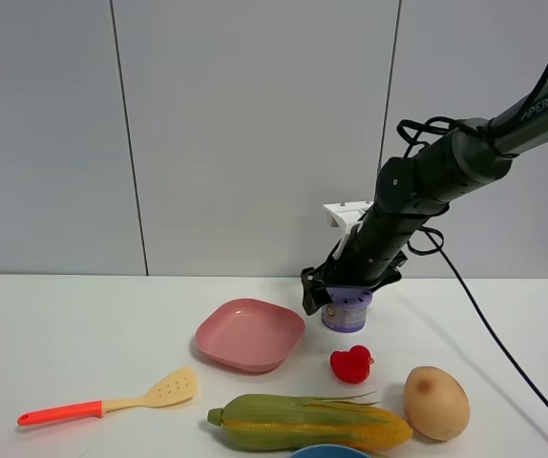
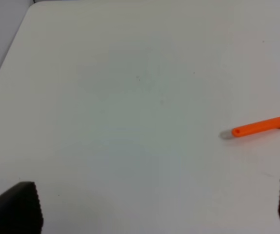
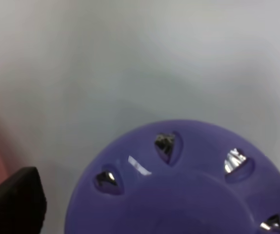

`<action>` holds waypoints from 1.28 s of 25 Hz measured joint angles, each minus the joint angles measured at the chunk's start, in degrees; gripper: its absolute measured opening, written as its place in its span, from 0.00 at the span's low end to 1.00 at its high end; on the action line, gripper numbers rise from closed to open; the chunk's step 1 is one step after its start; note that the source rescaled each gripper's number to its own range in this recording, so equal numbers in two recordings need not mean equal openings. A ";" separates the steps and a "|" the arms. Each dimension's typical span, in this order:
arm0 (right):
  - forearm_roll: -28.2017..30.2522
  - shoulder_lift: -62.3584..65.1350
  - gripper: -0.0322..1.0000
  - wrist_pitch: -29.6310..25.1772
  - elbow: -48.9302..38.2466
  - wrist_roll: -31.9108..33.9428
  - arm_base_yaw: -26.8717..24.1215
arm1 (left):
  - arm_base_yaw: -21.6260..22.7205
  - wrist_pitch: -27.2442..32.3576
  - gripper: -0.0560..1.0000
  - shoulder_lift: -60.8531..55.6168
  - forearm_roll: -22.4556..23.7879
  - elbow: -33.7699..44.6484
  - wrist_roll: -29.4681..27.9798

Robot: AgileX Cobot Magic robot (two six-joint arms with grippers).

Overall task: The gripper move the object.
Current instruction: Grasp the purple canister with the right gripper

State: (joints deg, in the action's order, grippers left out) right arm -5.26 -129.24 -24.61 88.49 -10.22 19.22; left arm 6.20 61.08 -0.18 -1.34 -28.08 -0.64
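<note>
One canister (image 1: 347, 315) stands on the counter (image 1: 83, 324) right of centre, just beside one pink plate (image 1: 250, 334). The right gripper (image 1: 339, 294) hides its top, with fingers (image 3: 13, 202) spread on either side, not clamped. One duck (image 1: 351, 364), one corn cob (image 1: 307, 423) and one spatula (image 1: 112, 405) lie lower. The left gripper (image 2: 152, 204) is spread wide and empty, its tips cut off at the lower corners.

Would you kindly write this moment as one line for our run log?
right tool: open, astride canister | canister: beside pink plate | left tool: open, above table
</note>
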 joint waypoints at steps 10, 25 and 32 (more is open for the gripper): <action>0.00 -1.09 0.97 -0.11 0.00 -0.05 0.00 | 0.00 0.00 1.00 0.00 0.00 0.00 0.00; 0.00 -1.09 0.28 0.46 0.00 -0.05 0.00 | 0.00 0.00 1.00 0.00 0.00 0.00 0.00; 0.00 -1.09 0.03 0.41 0.00 -0.06 0.00 | 0.00 0.00 1.00 0.00 0.00 0.00 0.00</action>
State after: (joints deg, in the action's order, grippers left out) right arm -5.26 -130.32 -24.20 88.49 -10.28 19.22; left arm 6.20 61.08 -0.18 -1.34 -28.08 -0.64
